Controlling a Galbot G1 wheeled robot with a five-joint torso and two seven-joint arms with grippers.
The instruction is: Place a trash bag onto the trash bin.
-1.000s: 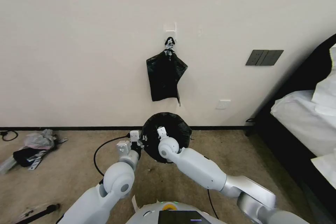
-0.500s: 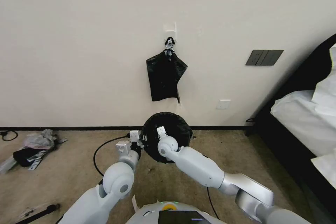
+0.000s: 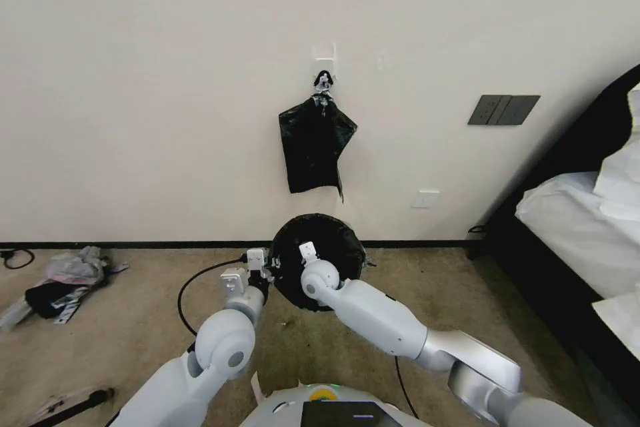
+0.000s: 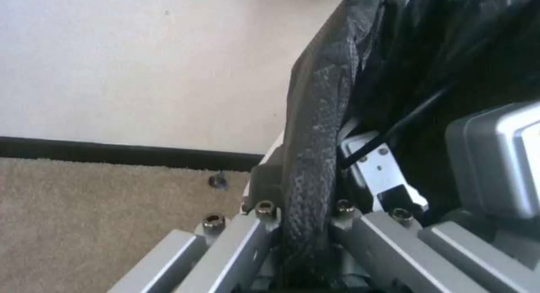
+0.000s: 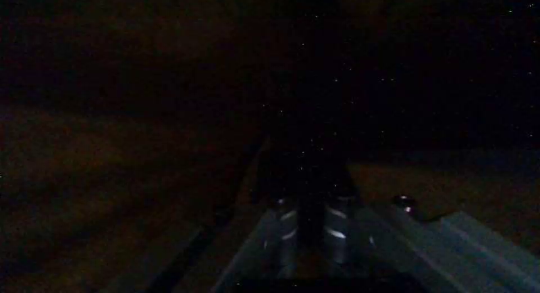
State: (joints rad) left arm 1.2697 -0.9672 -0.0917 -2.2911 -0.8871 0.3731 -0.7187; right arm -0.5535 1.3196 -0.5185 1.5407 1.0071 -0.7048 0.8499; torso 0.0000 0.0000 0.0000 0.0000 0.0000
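The trash bag (image 3: pixel 320 240), glossy black plastic, is spread over the mouth of the trash bin on the carpet by the wall. Only a cream sliver of the trash bin (image 4: pixel 274 151) shows under the plastic in the left wrist view. My left gripper (image 3: pixel 265 268) is at the bin's left rim, shut on the bag's rolled edge (image 4: pixel 306 158), which runs between its fingers (image 4: pixel 264 208). My right gripper (image 3: pixel 308 252) reaches down into the bag-lined opening, and its wrist view is dark (image 5: pixel 312 208).
A flat bundle of black bags (image 3: pixel 315 147) hangs from a wall hook above the bin. A black cable (image 3: pixel 193 280) loops on the carpet at the left, near a heap of clothes (image 3: pixel 63 277). A bed (image 3: pixel 580 227) stands at the right.
My right arm has stayed almost still over the bin. The left arm and the bag's edge have stayed where they were.
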